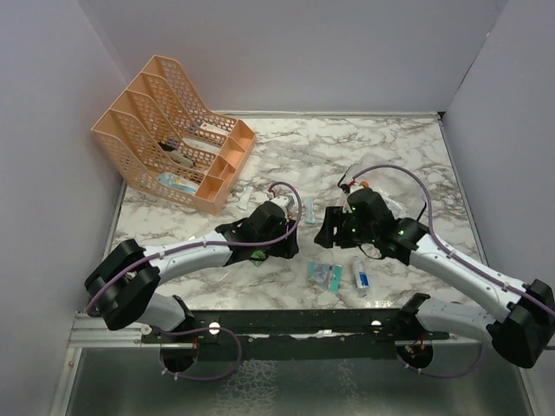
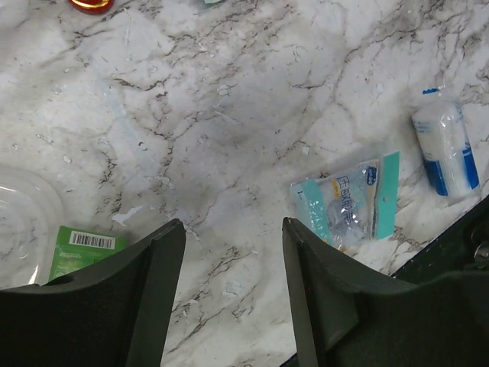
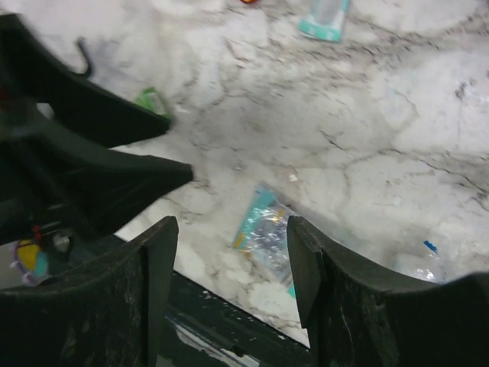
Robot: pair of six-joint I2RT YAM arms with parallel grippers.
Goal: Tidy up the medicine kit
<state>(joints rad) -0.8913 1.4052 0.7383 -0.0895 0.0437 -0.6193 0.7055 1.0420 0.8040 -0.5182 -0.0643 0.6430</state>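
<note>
Progress: early, I judge | medicine kit [image 1: 360, 176]: seemingly the clear box on the table [image 1: 408, 156], mostly hidden behind the right arm | still loose: sachet [image 2: 348, 202], bottle [image 2: 445, 149], green packet [image 2: 82, 248] | left gripper [image 2: 233, 290]: apart, empty | right gripper [image 3: 233, 283]: apart, empty

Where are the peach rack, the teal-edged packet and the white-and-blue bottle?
peach rack [image 1: 147, 165], overhead view, on its mesh side wall.
teal-edged packet [image 2: 348, 202], left wrist view, on its clear middle.
white-and-blue bottle [image 2: 445, 145], left wrist view, on its middle.
</note>
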